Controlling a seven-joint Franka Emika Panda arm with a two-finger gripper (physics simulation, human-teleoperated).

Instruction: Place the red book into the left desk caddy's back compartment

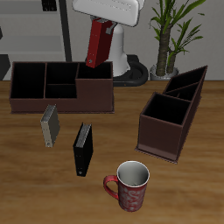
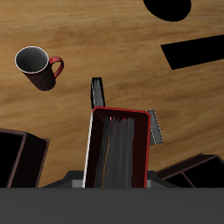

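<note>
While held aloft:
Thick dark red hardcover book (image 1: pixel 100 45): clamped in tool (image 1: pixel 101 26), above wide brown caddy (image 1: pixel 61 86).
Narrower slanted brown caddy (image 1: pixel 173 112): well apart on counter (image 1: pixel 35 175).

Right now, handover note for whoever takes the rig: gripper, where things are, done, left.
Gripper: shut on the red book, held in the air, tilted, above the long wide caddy at the back of the table.
Left desk caddy: across the table; its back compartment holds no book.
Black book, grey book and red mug stand on the table between and in front of the caddies.
Done: red book picked up.
Left: carry it across to the left desk caddy, lower it into the back compartment, release.
</note>
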